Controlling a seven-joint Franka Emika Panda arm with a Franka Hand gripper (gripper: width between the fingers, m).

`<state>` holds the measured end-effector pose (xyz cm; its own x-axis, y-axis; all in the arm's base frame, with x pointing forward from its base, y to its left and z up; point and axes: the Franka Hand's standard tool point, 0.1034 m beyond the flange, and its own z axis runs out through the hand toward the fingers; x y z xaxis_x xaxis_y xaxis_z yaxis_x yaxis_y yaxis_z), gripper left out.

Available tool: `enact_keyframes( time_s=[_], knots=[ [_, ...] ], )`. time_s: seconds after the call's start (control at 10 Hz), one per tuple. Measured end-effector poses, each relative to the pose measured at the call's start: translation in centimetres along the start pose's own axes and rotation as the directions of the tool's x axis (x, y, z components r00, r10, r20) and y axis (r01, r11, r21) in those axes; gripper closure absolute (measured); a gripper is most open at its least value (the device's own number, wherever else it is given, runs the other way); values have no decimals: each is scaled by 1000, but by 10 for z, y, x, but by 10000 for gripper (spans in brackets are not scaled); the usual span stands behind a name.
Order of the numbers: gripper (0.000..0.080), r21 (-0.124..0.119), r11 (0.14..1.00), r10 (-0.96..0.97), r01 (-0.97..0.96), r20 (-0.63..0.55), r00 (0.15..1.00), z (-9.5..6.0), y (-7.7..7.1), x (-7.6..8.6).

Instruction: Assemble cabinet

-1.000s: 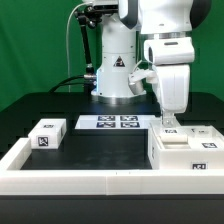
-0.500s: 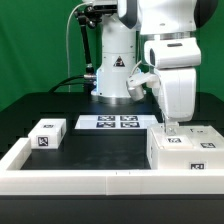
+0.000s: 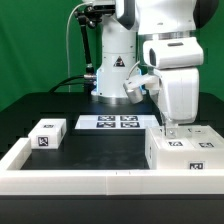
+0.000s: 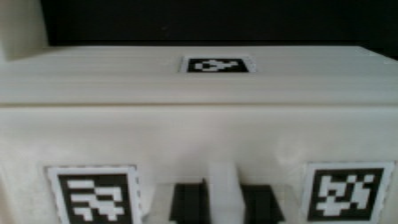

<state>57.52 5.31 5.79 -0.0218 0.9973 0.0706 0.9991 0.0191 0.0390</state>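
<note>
The arm's two-finger claw [image 3: 172,124] hangs right over the matte white, hollow-looking cabinet box [image 3: 182,150], its tips at or just above the box's top. In the wrist view the dark fingers [image 4: 185,202] stand close together with only a pale sliver between them. The picture is soft there, so I cannot tell whether they pinch an edge or nothing at all. If this is a grasp of the box, I would come straight down, keep the tips square to whatever wall they straddle, and close only once seated. A big, light box may well skid or tip if it is caught off centre.

The box, directly below the claw, is plain white with square black-and-white tags: at least two on its top, two on the face nearest the wrist camera. Well off to the claw's side, toward the exterior view's left, sits a small white tagged block [image 3: 45,135]. Beyond the claw, toward the robot's base, lies the thin flat white marker board [image 3: 112,122].
</note>
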Motion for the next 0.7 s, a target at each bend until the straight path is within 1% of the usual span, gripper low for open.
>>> enact_keyframes(
  time_s=[0.4, 0.5, 0.6, 0.7],
  knots=[
    [727, 0, 1000, 0, 0, 0, 1000, 0, 0, 0],
    [652, 1, 1000, 0, 0, 0, 1000, 0, 0, 0],
    [518, 1, 1000, 0, 0, 0, 1000, 0, 0, 0],
    [350, 1, 1000, 0, 0, 0, 1000, 0, 0, 0]
  ],
)
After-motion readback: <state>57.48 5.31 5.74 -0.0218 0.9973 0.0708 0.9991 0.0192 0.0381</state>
